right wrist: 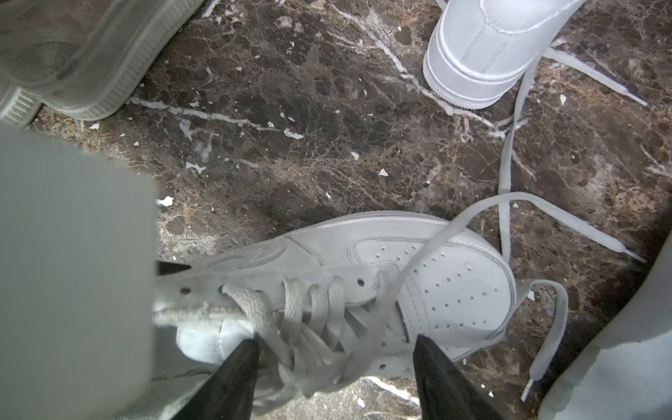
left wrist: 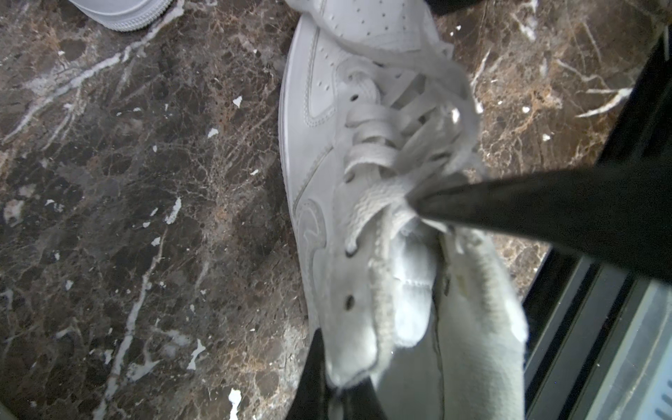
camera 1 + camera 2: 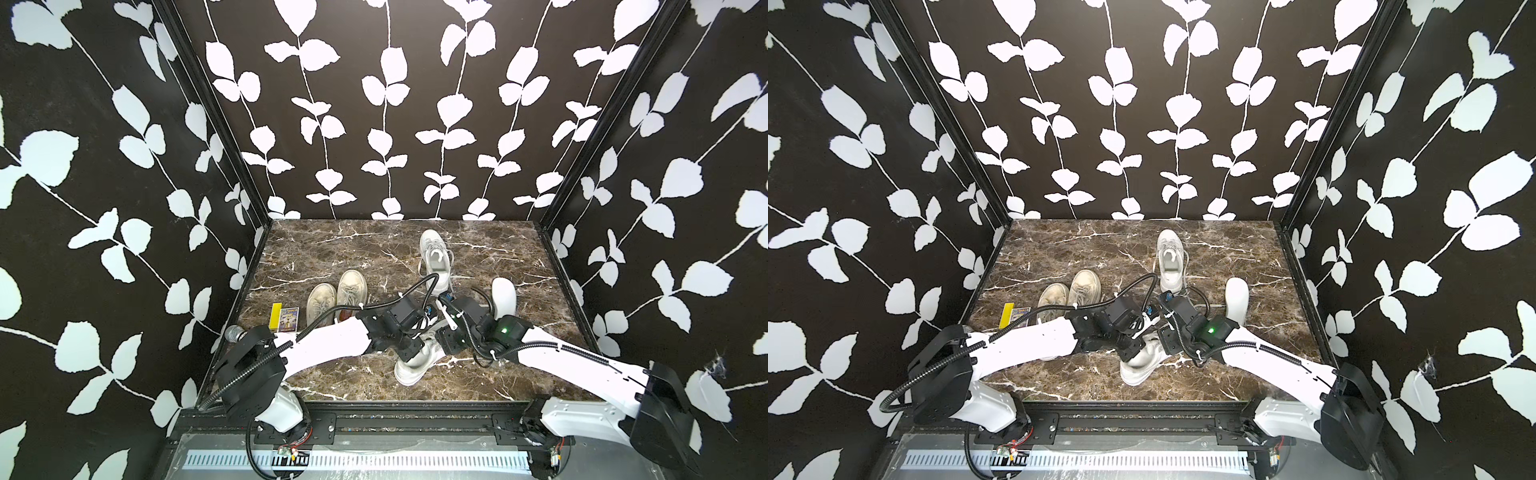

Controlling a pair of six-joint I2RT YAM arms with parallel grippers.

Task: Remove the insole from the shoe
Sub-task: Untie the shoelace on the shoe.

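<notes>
We clamp the left gripper (image 2: pixel 340 367) on the collar (image 2: pixel 349 342) of the white shoe (image 3: pixel 409 368), right gripper (image 1: pixel 334 340) spread over the laces (image 1: pixel 320 312); insole apparently not yet out.

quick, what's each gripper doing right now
left gripper: shut on the collar of the shoe
right gripper: open, jaws either side of the laces

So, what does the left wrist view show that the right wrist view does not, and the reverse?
Only the left wrist view: the left end effector shut on the collar edge of the white sneaker, and the black frame rail at the table's edge. Only the right wrist view: the right end effector standing open astride the laces, and a dirty beige shoe. Both: the sneaker, its laces and the marble table.
</notes>
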